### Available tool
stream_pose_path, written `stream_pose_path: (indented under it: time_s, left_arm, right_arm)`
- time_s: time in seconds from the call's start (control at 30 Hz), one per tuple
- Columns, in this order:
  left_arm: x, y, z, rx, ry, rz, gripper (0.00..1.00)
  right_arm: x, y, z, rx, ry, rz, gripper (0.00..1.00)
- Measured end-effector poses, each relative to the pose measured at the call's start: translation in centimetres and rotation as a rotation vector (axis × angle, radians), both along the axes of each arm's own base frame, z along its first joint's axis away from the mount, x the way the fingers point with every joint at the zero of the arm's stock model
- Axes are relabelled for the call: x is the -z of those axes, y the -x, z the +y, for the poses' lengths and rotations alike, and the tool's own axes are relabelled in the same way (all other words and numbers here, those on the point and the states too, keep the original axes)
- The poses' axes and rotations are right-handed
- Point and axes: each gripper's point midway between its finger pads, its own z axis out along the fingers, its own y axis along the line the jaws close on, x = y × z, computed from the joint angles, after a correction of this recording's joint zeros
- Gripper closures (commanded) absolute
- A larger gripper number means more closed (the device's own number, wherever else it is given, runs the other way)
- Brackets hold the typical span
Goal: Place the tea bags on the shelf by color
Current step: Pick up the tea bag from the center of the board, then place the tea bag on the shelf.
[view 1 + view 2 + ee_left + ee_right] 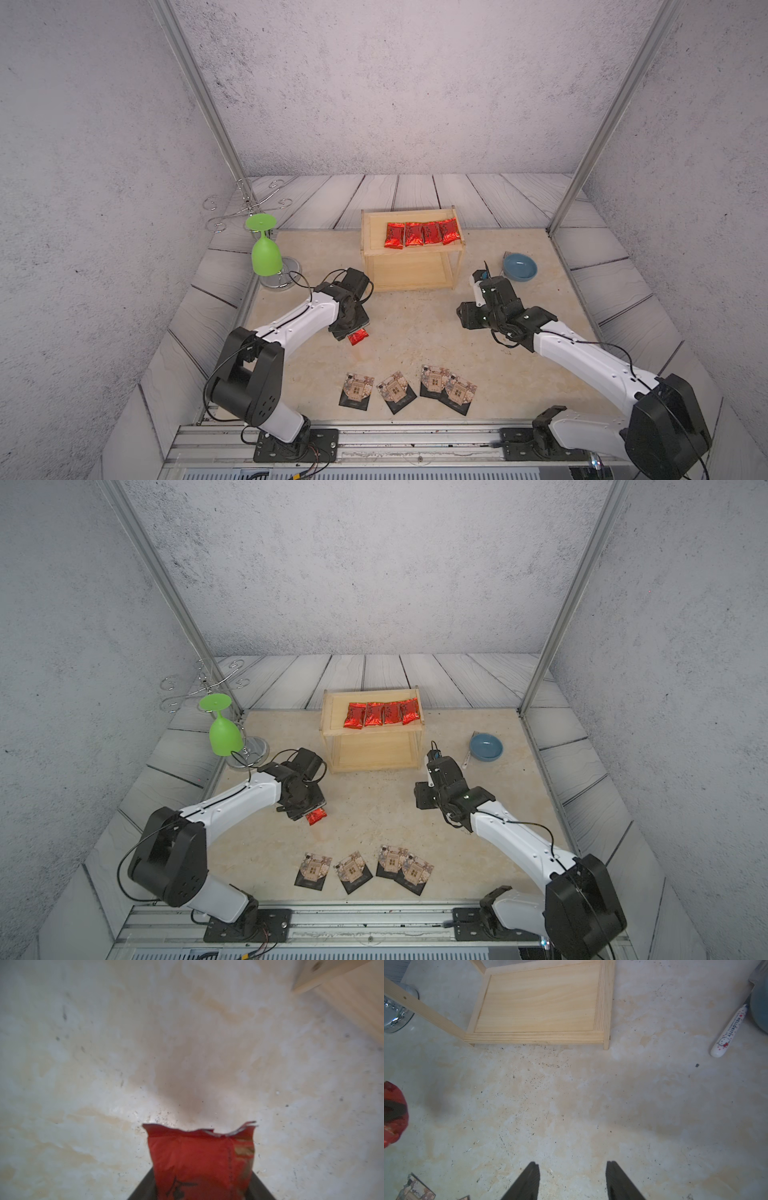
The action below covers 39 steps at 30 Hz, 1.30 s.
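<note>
My left end effector [350, 329] pinches a red sachet [199, 1157] just above the desk [415, 332], seven o'clock of the shelf [409, 249]. I'd clear its rim, landing it nine o'clock of the red row [422, 232]. Right end effector [572, 1167] gapes empty.

Both top views look steeply down from high behind me over the whole table [415, 324]. My wrist cameras sit close above it, aimed downward; the right one takes in the shelf [542, 1001], shared with both top views.
</note>
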Motion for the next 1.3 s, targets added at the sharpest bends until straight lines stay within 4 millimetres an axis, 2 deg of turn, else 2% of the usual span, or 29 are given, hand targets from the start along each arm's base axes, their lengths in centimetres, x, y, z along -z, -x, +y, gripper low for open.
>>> stream_pose_path:
  time_s: [0.13,0.4,0.47,0.53,0.63,0.9,1.07,1.3]
  left_arm:
    - [-5.2,-2.0,-0.2,0.102,-0.020,-0.135,0.46]
    - [-17.7,-7.1,-1.0,0.281,-0.098,-0.422,0.46]
    - [-19.9,-8.6,-1.5,0.310,-0.112,-0.468,0.46]
    - [-21.4,-10.3,-2.2,0.337,-0.126,-0.497,0.46]
    - [-21.9,-12.9,-3.6,0.382,-0.148,-0.510,0.47]
    - [-19.3,-17.9,-6.2,0.464,-0.185,-0.445,0.47]
    - [-18.5,-19.0,-6.1,0.462,-0.190,-0.428,0.46]
    - [-18.1,-19.6,-5.7,0.451,-0.179,-0.421,0.45]
  right_arm:
    - [-0.1,0.0,-0.1,0.003,0.001,-0.005,0.44]
    - [-1.1,0.0,-0.2,0.008,-0.010,-0.033,0.44]
    - [-1.3,0.0,-0.2,0.008,-0.012,-0.038,0.44]
    - [-1.3,0.0,-0.2,0.008,-0.012,-0.039,0.44]
    - [-1.3,0.0,-0.2,0.008,-0.012,-0.039,0.44]
    - [-1.1,0.0,-0.2,0.009,-0.010,-0.032,0.44]
    - [-0.8,-0.1,-0.2,0.011,-0.009,-0.025,0.44]
    - [-0.9,-0.1,-0.2,0.012,-0.009,-0.026,0.43]
